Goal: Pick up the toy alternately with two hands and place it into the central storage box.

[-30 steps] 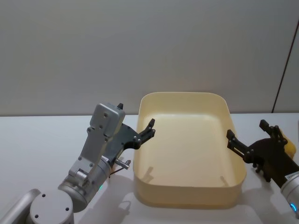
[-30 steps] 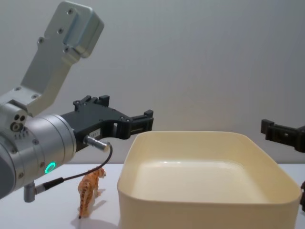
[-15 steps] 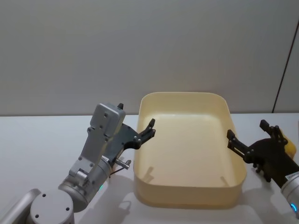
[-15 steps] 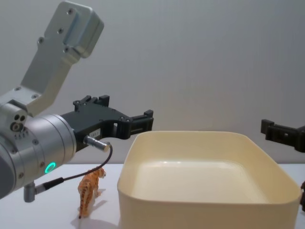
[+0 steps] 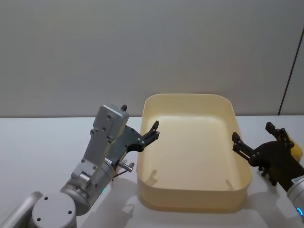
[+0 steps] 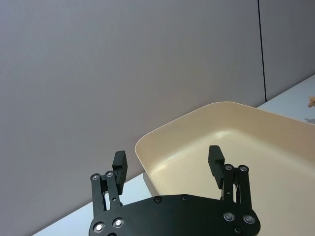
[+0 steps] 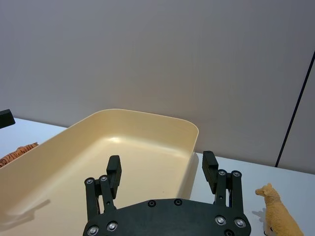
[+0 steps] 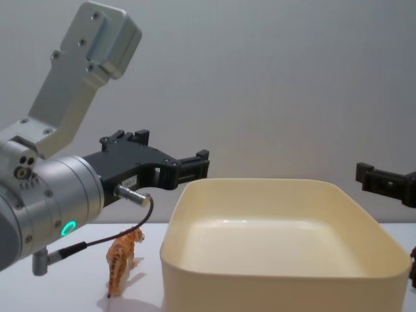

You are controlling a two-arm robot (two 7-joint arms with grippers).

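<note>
1. Out to the left of the central storage box (image 5: 190, 200), we are watching a striped orange toy tiger (image 8: 123, 259) standing upright on the white table (image 5: 38, 142). It is just beside the box's left wall and outside it.
2. Above that tiger, the left gripper (image 6: 167, 157) is hovering by the box's left rim and riding higher than the rim. Its fingers are pointing toward the box's far left corner. The jaws are standing wide apart and gripping nothing, and a green ring light (image 8: 68, 227) is glowing on its silver arm (image 8: 52, 195).
3. In the middle, the cream-yellow box is sitting flat on the table, showing us its smooth floor and deep rounded walls.
4. Moving on, the right gripper (image 7: 161, 161) is hovering at the box's right rim, also above rim height and aiming across the box. Its jaws are spread too and are grasping nothing.
5. Farthest right, a yellow toy animal (image 7: 278, 214) is standing on the table outside the box's right wall, apart from the right gripper's fingers.
</note>
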